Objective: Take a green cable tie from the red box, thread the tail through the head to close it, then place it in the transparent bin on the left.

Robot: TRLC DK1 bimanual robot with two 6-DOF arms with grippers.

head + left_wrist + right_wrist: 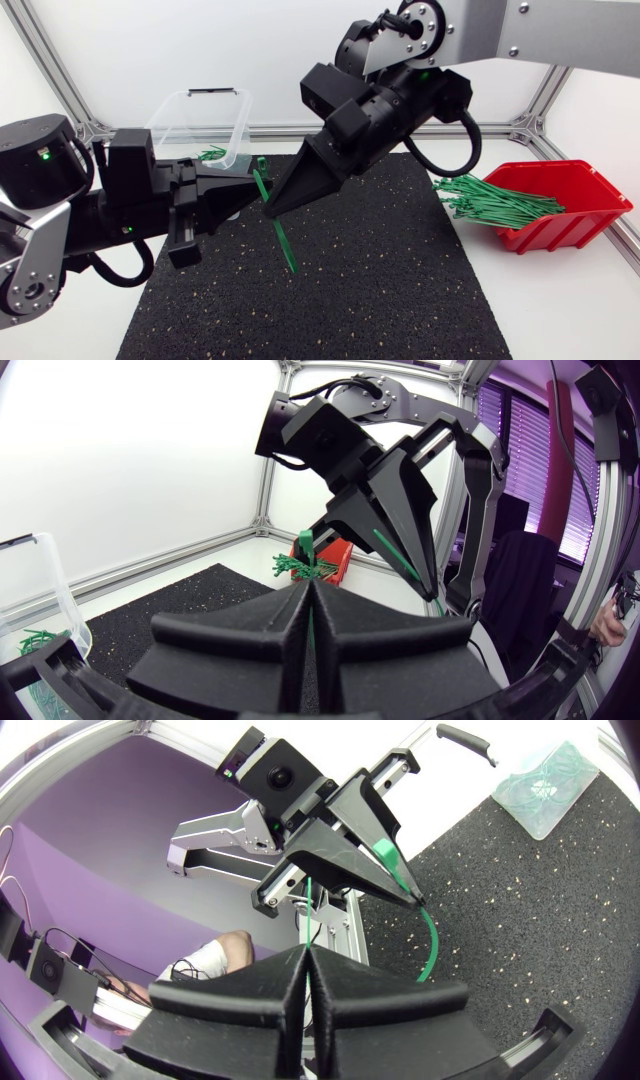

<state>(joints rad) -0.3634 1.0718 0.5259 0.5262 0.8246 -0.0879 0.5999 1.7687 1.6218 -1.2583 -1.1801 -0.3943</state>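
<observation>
A green cable tie [284, 243] hangs over the black mat, held near its ends by both grippers. My left gripper [257, 188] comes in from the left and is shut on the tie near its head end. My right gripper [269, 209] comes in from the right and is shut on the tail end. The bent middle hangs toward the mat. In the left wrist view the strip shows between my shut left gripper [308, 590]. In the right wrist view my right gripper [305, 953] is shut on a thin green strip, and the tie [430, 942] curves ahead.
The red box [580, 190] lies tipped at the right with several green ties [495, 202] spilling out. The transparent bin [236, 112] stands at the back left, behind my left arm, with green ties inside. The black mat [380, 300] covers the table's middle.
</observation>
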